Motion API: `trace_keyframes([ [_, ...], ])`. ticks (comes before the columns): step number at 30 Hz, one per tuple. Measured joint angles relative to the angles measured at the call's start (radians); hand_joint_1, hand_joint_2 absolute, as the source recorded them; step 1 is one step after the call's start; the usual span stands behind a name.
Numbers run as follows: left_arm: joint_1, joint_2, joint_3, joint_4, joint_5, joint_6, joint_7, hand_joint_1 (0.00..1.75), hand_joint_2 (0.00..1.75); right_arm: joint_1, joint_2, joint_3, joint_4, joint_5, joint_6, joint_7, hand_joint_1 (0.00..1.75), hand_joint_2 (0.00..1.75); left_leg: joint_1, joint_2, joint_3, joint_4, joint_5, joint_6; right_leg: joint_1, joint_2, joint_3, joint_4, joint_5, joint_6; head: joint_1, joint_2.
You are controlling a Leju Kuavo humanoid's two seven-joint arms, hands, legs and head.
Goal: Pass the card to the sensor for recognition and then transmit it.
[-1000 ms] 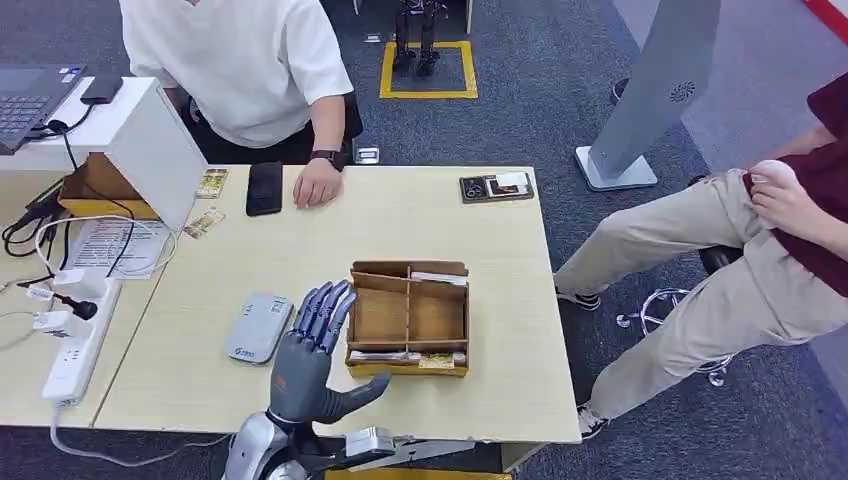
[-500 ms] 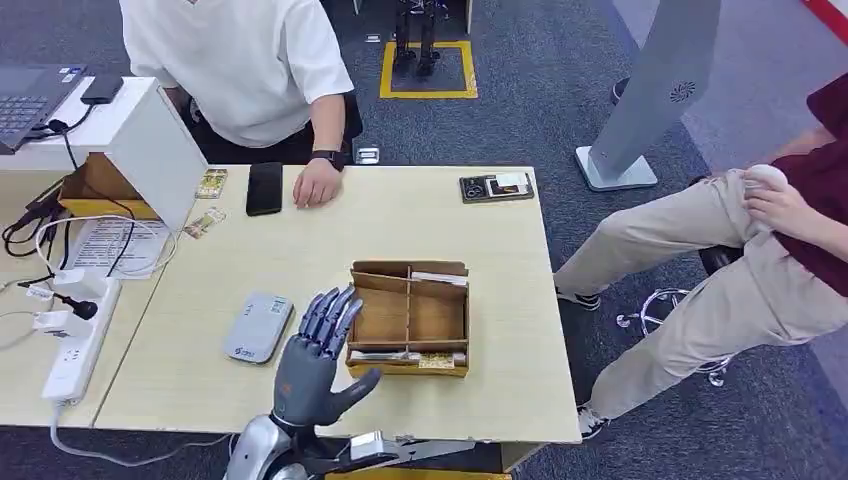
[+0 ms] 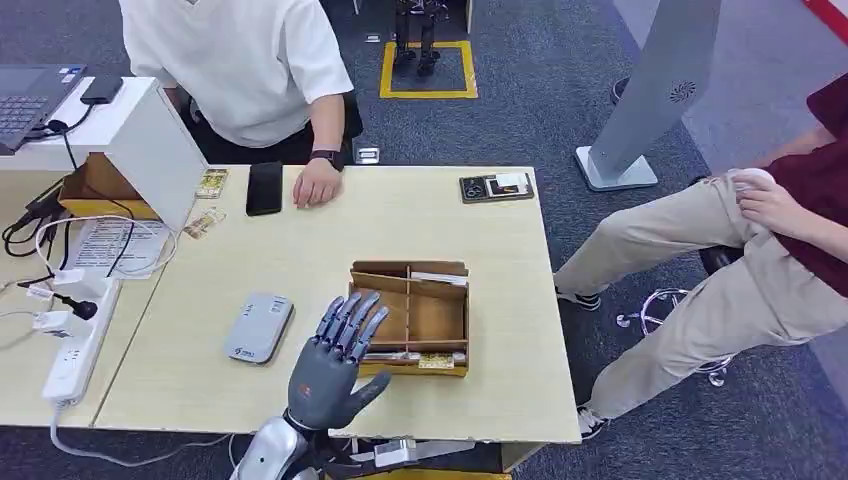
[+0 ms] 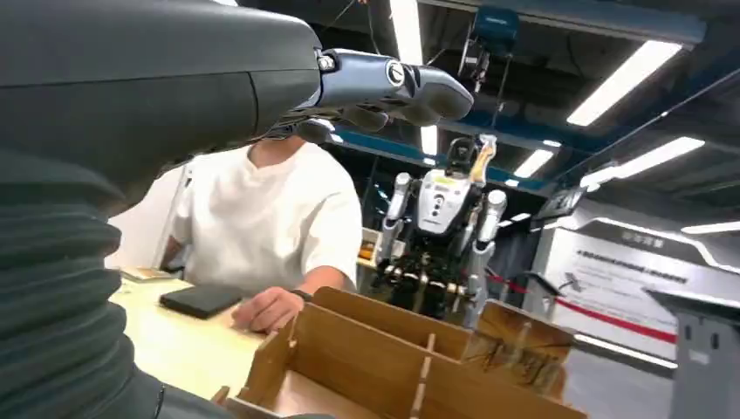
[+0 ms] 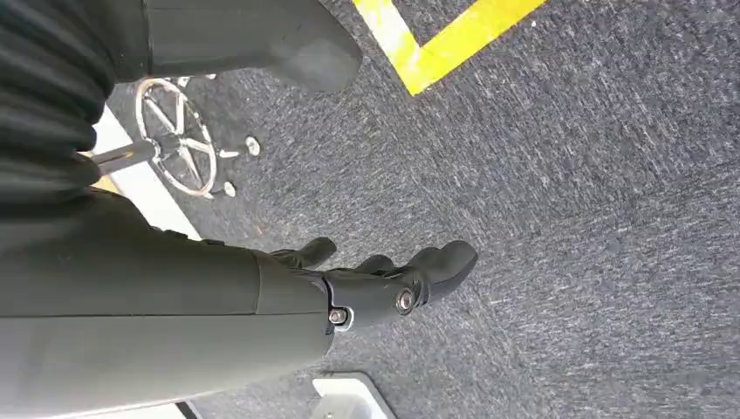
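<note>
A wooden divided box (image 3: pixel 437 318) sits on the table's front middle. Cards lie in its front slot (image 3: pixel 436 361) and its back slot (image 3: pixel 438 278). The grey card sensor (image 3: pixel 259 327) lies flat to the left of the box. My left hand (image 3: pixel 335 365) hovers over the table's front edge with its fingers spread, holding nothing. Its fingertips reach over the box's left front corner. In the left wrist view the fingers (image 4: pixel 393 87) stretch out above the box wall (image 4: pixel 375 358). My right hand (image 5: pixel 393 288) hangs over the carpet, loosely extended and holding nothing.
A person in a white shirt sits at the far side, one hand (image 3: pixel 318 185) resting on the table beside a black phone (image 3: pixel 264 187). A dark phone (image 3: pixel 496 187) lies at the back right. A power strip (image 3: pixel 75 350) and cables sit left. Another person (image 3: pixel 720 270) sits right.
My left hand has moved to the right, from beside the sensor to the box's left front corner, fingers still spread. The seated person at right shifted their hands slightly.
</note>
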Motion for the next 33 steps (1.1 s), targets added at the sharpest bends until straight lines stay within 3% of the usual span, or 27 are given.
trace_keyframes([
  [6, -0.001, 0.001, 0.000, 0.006, -0.023, 0.000, 0.025, 0.00, 1.75, 0.000, 0.000, 0.000, 0.000, 0.000, 0.000, 0.000, 0.00, 1.75, 0.000, 0.000, 0.000, 0.000, 0.000, 0.000, 0.000, 0.000, 0.000, 0.000, 0.000, 0.000, 0.000, 0.000],
  [12, -0.018, 0.012, -0.001, 0.057, -0.108, 0.000, 0.168, 0.00, 1.75, 0.000, 0.000, 0.000, 0.000, 0.000, 0.003, 0.000, 0.00, 1.75, 0.000, 0.000, 0.000, 0.000, 0.000, 0.000, 0.000, 0.000, 0.000, 0.000, 0.000, 0.000, 0.000, 0.000],
  [16, -0.036, 0.021, -0.007, 0.084, -0.122, 0.000, 0.219, 0.00, 1.75, 0.000, 0.000, 0.000, 0.000, 0.000, 0.003, 0.000, 0.00, 1.75, 0.000, 0.000, 0.000, 0.000, 0.000, 0.000, 0.000, 0.000, 0.000, 0.000, 0.000, 0.000, 0.000, 0.000],
  [26, -0.059, 0.036, -0.024, 0.130, -0.124, 0.000, 0.270, 0.00, 1.75, 0.000, 0.000, 0.000, 0.000, 0.000, 0.004, 0.002, 0.00, 1.75, 0.000, 0.000, 0.000, 0.000, 0.000, 0.000, 0.000, 0.000, 0.000, 0.000, 0.000, 0.000, 0.000, 0.000],
  [33, -0.071, 0.052, -0.048, 0.151, -0.089, 0.000, 0.268, 0.00, 1.75, 0.000, 0.000, 0.000, 0.000, 0.003, 0.006, 0.002, 0.00, 1.75, 0.000, 0.000, 0.000, 0.000, 0.000, 0.000, 0.000, 0.000, 0.000, 0.000, 0.000, 0.000, 0.000, 0.000],
])
